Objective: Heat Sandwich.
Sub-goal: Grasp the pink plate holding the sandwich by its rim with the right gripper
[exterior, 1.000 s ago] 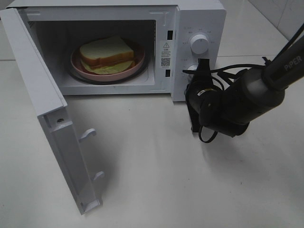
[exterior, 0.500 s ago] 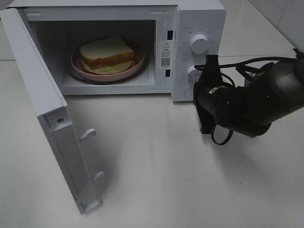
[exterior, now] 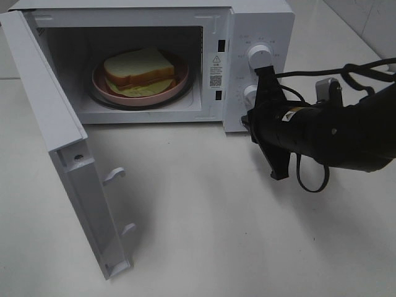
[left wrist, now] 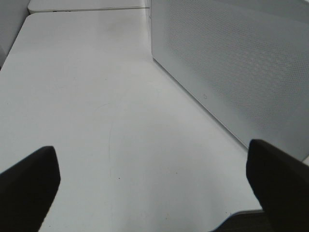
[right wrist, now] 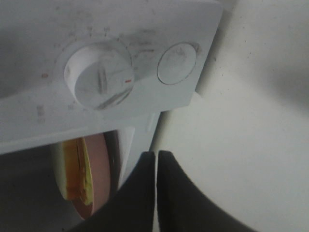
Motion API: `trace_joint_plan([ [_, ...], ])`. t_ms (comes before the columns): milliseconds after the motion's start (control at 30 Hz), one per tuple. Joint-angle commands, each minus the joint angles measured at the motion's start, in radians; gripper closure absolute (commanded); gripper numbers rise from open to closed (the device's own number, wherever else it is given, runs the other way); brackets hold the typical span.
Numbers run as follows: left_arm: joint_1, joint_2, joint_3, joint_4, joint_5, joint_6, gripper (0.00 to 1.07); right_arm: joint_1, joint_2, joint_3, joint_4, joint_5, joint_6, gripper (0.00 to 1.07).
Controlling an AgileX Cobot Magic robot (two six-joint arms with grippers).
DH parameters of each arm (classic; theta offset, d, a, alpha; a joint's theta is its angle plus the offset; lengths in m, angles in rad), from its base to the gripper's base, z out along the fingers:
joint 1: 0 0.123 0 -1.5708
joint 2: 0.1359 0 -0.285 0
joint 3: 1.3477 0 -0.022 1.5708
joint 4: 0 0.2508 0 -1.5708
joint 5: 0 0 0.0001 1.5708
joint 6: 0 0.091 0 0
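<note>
The sandwich (exterior: pixel 137 67), white bread with a tan crust and yellow filling, lies on a round pink plate (exterior: pixel 179 83) inside the open white microwave (exterior: pixel 260 18). My right gripper (exterior: pixel 249 120) is shut and empty, just in front of the lower part of the control panel, below the lower knob (exterior: pixel 250 94). In the right wrist view its shut fingertips (right wrist: pixel 156 155) are below a knob (right wrist: pixel 99 79) and a round button (right wrist: pixel 176 64); the sandwich (right wrist: pixel 75 169) shows edge-on. My left gripper (left wrist: pixel 154 193) is open and empty over bare table, beside the microwave's perforated wall (left wrist: pixel 231 63).
The microwave door (exterior: pixel 62 154) stands wide open to the left, reaching toward the table's front. The upper knob (exterior: pixel 260 55) is on the panel. The right arm's cables (exterior: pixel 309 179) hang beside the microwave. White table (exterior: pixel 204 235) in front.
The right arm has swung right and its wrist has turned; the shut gripper stays close to the control panel. The sandwich, plate and door have not moved.
</note>
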Motion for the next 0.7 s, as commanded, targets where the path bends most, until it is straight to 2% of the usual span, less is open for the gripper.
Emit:
trace_joint_plan([
  [33, -0.001, -0.016, 0.0, -0.007, -0.009, 0.002, 0.09, 0.001, -0.044, 0.002, -0.026, 0.1, -0.117, 1.05],
  [433, -0.001, -0.016, 0.0, -0.007, -0.009, 0.002, 0.09, -0.001, -0.168, 0.001, -0.03, 0.362, -0.562, 1.05],
  [567, -0.001, -0.016, 0.0, -0.007, -0.009, 0.002, 0.09, -0.002, -0.221, -0.021, -0.06, 0.543, -0.744, 1.04],
  [700, -0.001, -0.016, 0.0, -0.007, -0.009, 0.002, 0.09, -0.002, -0.228, -0.05, -0.092, 0.648, -0.809, 1.04],
])
